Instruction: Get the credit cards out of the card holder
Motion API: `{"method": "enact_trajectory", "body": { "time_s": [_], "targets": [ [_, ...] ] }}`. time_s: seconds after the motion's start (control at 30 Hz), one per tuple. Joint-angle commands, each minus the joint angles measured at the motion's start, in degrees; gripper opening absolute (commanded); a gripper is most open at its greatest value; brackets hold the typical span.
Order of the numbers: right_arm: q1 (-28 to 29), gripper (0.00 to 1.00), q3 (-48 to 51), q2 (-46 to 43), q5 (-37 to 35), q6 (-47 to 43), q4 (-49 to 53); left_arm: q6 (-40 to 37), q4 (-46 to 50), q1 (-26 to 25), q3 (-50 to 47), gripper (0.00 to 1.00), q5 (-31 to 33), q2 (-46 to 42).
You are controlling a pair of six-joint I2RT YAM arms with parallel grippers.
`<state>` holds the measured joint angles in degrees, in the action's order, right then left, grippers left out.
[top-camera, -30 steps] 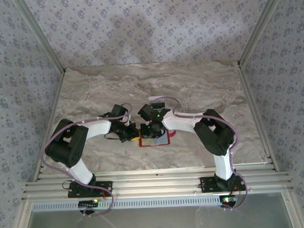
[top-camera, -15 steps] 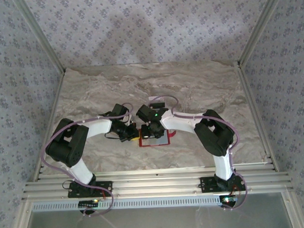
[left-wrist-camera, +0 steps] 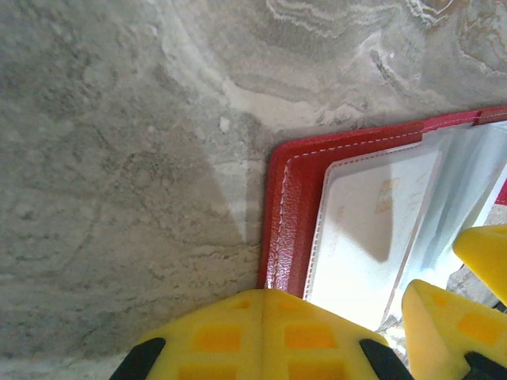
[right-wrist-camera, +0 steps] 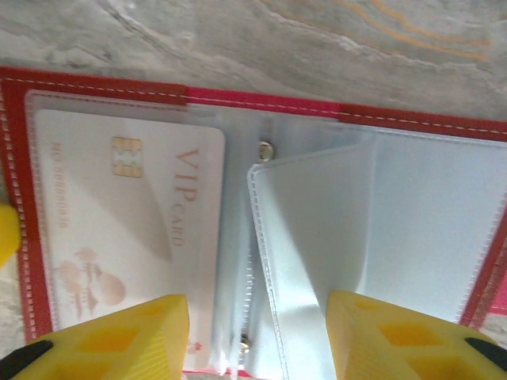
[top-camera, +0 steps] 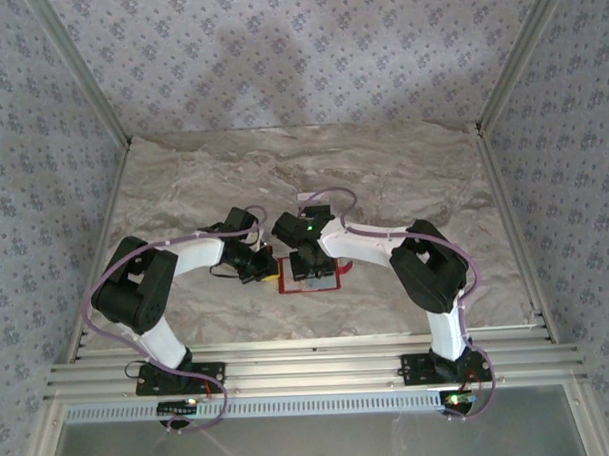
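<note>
Top view: the left gripper [top-camera: 258,266] and right gripper [top-camera: 308,271] meet over the open red card holder [top-camera: 317,287]. Left wrist: the left fingers [left-wrist-camera: 214,336] are pressed together at the holder's red edge, a VIP card [left-wrist-camera: 364,229] in its clear pocket just beyond them. Right wrist: the right fingers [right-wrist-camera: 119,334] are spread, pinching nothing, with a loose clear sleeve [right-wrist-camera: 317,237] between them.
</note>
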<state>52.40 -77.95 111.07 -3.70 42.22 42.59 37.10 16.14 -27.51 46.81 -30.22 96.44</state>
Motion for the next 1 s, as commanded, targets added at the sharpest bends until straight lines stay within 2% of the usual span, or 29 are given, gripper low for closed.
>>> {"method": "enact_trajectory", "body": {
  "time_s": [0.0, 0.27, 0.53, 0.8, 0.97],
  "targets": [
    [0.07, 0.51, -0.79, -1.16, -3.42, 0.42, 4.57, -1.09, 3.72, -0.03, 0.56, 0.0, 2.44, 0.58],
    [-2.54, 0.51, 3.23, -4.88, -4.56, 0.54, 4.8, -1.24, 4.51, -0.06, 0.91, 0.0, 2.8, -0.23],
    [-5.79, 0.5, 10.99, -7.63, 0.65, 0.35, -1.16, -1.33, 5.99, -0.02, 1.36, 0.02, 3.19, -2.43],
    [-6.79, 0.39, 15.23, -8.25, 6.19, -2.55, -9.86, -1.29, 7.21, -0.58, 3.38, 0.03, 2.97, -4.8],
    [-6.22, 0.33, 14.36, -8.18, 6.13, -3.32, -9.37, -1.14, 8.2, -2.46, 5.79, 0.04, 3.26, -5.01]
  ]
}}
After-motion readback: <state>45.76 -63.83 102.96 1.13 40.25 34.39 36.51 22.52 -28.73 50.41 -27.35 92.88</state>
